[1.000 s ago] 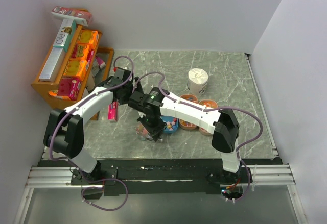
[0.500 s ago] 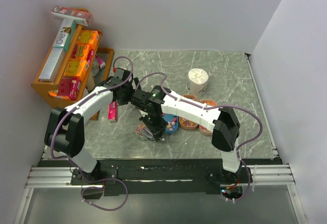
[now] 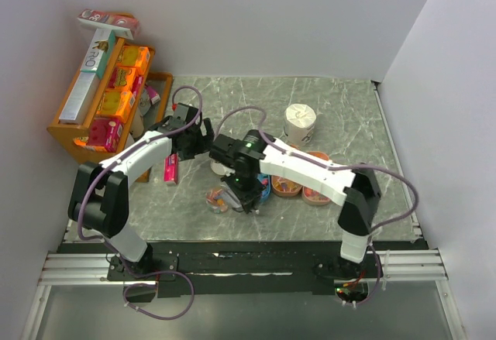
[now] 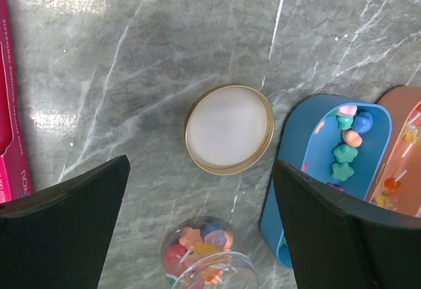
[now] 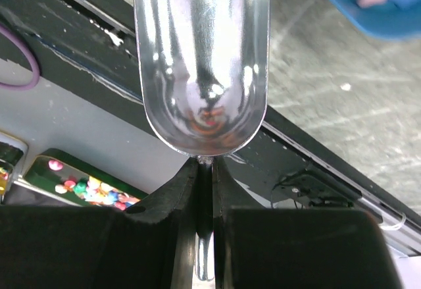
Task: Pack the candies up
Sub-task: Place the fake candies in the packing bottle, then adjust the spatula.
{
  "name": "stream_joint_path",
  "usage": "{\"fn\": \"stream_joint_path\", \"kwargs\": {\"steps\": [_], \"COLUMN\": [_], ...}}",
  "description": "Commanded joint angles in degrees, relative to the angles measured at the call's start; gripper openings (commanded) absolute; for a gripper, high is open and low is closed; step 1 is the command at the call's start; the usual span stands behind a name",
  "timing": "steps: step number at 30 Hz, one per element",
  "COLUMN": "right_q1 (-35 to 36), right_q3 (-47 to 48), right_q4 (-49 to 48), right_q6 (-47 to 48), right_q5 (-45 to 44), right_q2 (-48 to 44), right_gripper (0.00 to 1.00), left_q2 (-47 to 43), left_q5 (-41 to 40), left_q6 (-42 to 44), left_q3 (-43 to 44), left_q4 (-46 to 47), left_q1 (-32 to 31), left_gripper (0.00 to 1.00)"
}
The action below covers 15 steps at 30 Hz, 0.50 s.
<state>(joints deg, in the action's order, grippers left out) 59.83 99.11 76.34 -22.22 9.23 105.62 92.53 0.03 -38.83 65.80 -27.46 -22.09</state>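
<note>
The candies (image 4: 202, 246) lie in mixed colours inside a clear open jar (image 3: 217, 199) on the marble table. More candies (image 4: 348, 137) sit in a blue tray (image 4: 309, 164). The jar's gold-rimmed lid (image 4: 229, 128) lies flat just beyond the jar. My left gripper (image 4: 200, 164) hovers open above lid and jar, holding nothing. My right gripper (image 5: 205, 170) is shut on the handle of a metal scoop (image 5: 200, 58), whose bowl looks empty. In the top view the right gripper (image 3: 250, 195) hangs just right of the jar, over the blue tray's (image 3: 264, 190) near end.
Orange trays (image 3: 288, 187) lie right of the blue one. A white paper roll (image 3: 300, 121) stands behind them. A flat pink packet (image 3: 170, 170) lies at the left, near a wooden rack (image 3: 74, 131) of orange boxes. The table's black front rail (image 5: 309, 170) is below the scoop.
My right arm has swung to the right, carrying the scoop off the jar, which now shows uncovered in the top view. The left arm has stayed put.
</note>
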Motion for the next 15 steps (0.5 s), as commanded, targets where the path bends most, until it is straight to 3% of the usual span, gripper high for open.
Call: {"fn": "stream_joint_path", "kwargs": {"steps": [1, 10, 15], "right_q1": [-0.33, -0.51, -1.38], "right_q3": [-3.65, -9.54, -12.88], "right_q4": [-0.04, -8.38, -13.57], "right_q6": [-2.56, -6.34, -7.05], "right_q5": [-6.85, -21.08, -23.3], "right_q2": [-8.93, -17.9, -22.73], "right_gripper": [0.0, 0.0, 0.0], "left_q2": [0.28, -3.5, -4.73], "left_q5": [1.46, 5.15, 6.12], "left_q6": [-0.46, 1.65, 3.67], "left_q3": [1.0, 0.56, 1.61], "left_q4": [0.74, 3.91, 3.73], "left_q1": [0.2, 0.03, -0.41], "left_gripper": [0.96, 0.96, 0.96]}}
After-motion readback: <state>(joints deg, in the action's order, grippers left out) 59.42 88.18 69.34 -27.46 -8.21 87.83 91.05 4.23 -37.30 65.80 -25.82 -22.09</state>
